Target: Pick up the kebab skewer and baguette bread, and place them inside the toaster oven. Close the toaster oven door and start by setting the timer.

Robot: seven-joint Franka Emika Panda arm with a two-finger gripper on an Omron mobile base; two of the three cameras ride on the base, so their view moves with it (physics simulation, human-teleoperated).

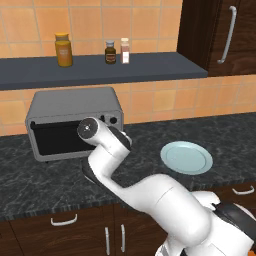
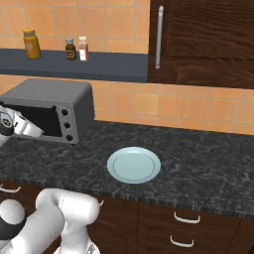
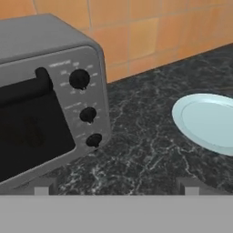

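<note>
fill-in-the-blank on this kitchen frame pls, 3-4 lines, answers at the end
1. The toaster oven door is ____.
2. The toaster oven has ____ dark knobs on its right front panel.
3. The pale blue plate on the counter holds ____.
4. On the shelf above the oven stand ____ containers.

Missing words: closed; three; nothing; three
</note>
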